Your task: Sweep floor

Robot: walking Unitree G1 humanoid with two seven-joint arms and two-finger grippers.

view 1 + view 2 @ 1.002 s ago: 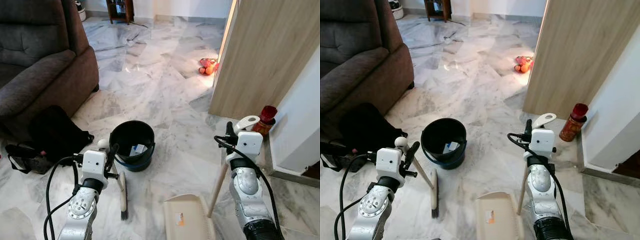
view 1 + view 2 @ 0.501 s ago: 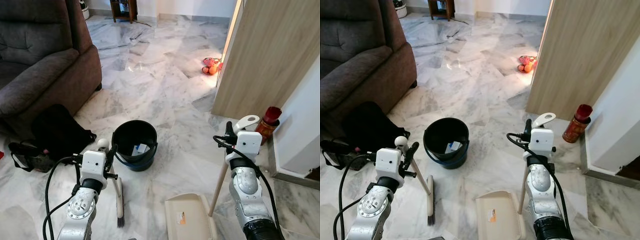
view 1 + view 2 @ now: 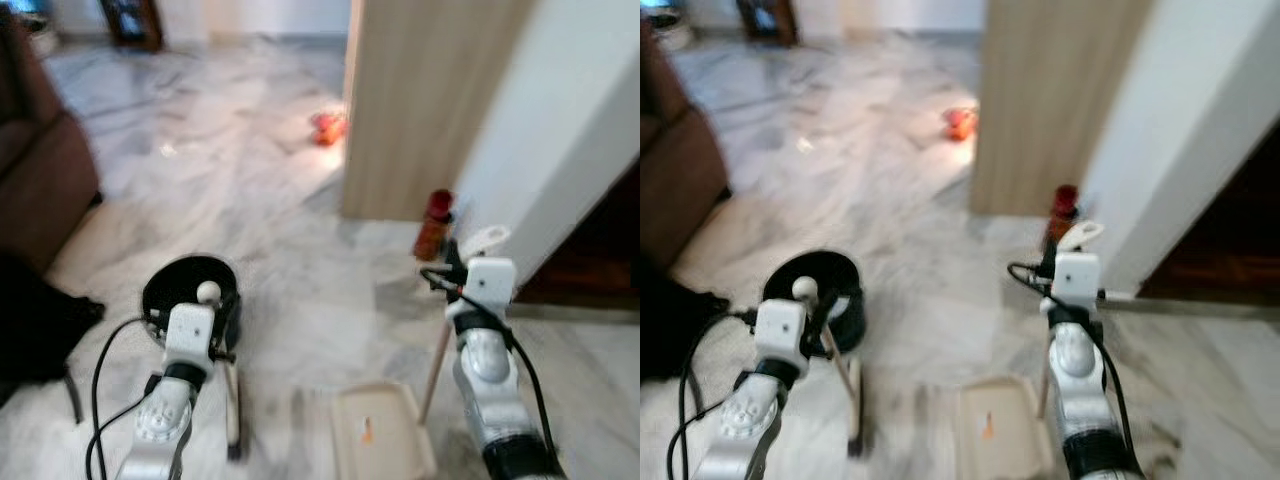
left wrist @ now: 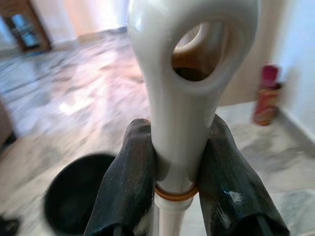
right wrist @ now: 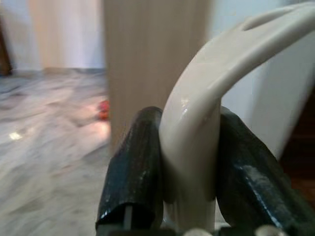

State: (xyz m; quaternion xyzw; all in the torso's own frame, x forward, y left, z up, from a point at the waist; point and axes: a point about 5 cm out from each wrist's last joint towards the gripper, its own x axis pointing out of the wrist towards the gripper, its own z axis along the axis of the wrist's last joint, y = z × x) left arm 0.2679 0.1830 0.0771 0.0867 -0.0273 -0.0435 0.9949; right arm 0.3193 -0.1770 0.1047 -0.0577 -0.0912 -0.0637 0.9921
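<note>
left gripper (image 4: 172, 172) clamping broom handle (image 4: 179, 105) | right gripper (image 5: 184, 162) gripping dustpan handle (image 5: 197, 113) | advice: keeping dustpan (image 3: 383, 440) flat, brushing toward it, avoiding black bucket (image 3: 180, 290)

Floor (image 3: 250, 190): polished marble-look stone, grey-white veined, glossy w/ light glare. Broom handle (image 4: 184, 88): smooth cream plastic, shiny, w/ an orange ring below the hanging eye. Left gripper (image 4: 174, 191): matt black fingers (image 4: 125, 187), rubbery-looking, slightly scuffed. Dustpan handle (image 5: 197, 118): same cream plastic, smooth, semi-gloss. Right gripper (image 5: 189, 191): black fingers (image 5: 133, 167) w/ dull sheen. Dustpan (image 3: 378, 435): beige plastic, matt. Bucket (image 3: 190, 295): black plastic, blurred. Door panel (image 3: 420, 90): light wood-grain, matt. Wall (image 3: 560, 120): plain white paint. Arms: silver metal-look w/ white plastic housings, black cables. Sofa (image 3: 40, 170): dark brown cloth.
</note>
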